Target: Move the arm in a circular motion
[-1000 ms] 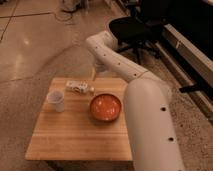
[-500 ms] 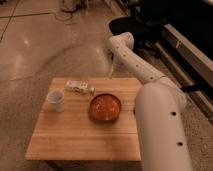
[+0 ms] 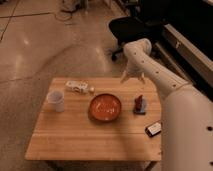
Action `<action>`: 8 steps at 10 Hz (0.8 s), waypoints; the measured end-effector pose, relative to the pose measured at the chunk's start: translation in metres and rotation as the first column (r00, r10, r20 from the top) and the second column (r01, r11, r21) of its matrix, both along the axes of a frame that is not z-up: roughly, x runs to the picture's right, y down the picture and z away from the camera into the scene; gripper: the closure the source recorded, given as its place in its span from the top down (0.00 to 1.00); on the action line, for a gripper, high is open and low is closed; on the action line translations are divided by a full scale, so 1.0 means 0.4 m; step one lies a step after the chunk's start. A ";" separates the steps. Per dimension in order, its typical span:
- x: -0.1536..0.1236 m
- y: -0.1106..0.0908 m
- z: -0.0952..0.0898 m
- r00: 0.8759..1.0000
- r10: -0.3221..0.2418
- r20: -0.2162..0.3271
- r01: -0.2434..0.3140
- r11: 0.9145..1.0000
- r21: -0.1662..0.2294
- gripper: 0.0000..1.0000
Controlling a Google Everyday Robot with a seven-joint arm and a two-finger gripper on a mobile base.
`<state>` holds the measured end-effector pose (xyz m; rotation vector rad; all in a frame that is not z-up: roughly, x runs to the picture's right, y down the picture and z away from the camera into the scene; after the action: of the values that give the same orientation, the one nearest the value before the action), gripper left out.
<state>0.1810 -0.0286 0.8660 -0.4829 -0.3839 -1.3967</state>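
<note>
The arm (image 3: 172, 100) is large, white and tubular. It rises from the bottom right corner and reaches its bent joint (image 3: 139, 49) above the table's far right. The gripper (image 3: 132, 77) hangs down from that joint over the far edge of the wooden table (image 3: 75, 140). It is to the right of and behind the red bowl (image 3: 105, 106). It touches nothing on the table.
On the table are a white cup (image 3: 56, 100) at the left, a lying bottle (image 3: 79, 87) at the back, a small red and blue object (image 3: 140, 105) right of the bowl, and a dark flat item (image 3: 154, 129) at the right edge. A black office chair (image 3: 127, 27) stands behind.
The arm's upper joint and gripper have swung to the right, from above the bottle and bowl's left side to the table's far right edge. The tabletop items have not moved.
</note>
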 end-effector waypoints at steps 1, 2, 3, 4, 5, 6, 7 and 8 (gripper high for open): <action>0.015 0.031 -0.017 1.000 0.021 0.001 -0.021 1.000 0.003 0.80; 0.020 0.072 -0.040 0.999 0.047 0.009 -0.047 0.999 0.010 0.80; 0.016 0.112 -0.060 0.997 0.069 0.020 -0.069 0.998 0.015 0.80; 0.007 0.142 -0.077 0.996 0.082 0.030 -0.082 0.996 0.019 0.80; -0.002 0.183 -0.101 0.995 0.096 0.039 -0.097 0.995 0.024 0.80; -0.008 0.213 -0.120 0.994 0.099 0.040 -0.101 0.994 0.030 0.80; -0.020 0.247 -0.143 0.995 0.087 0.041 -0.089 0.995 0.043 0.80; -0.033 0.264 -0.157 0.996 0.075 0.043 -0.077 0.996 0.053 0.80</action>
<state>0.1680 0.0771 0.8031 -0.3919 -0.3923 -1.3412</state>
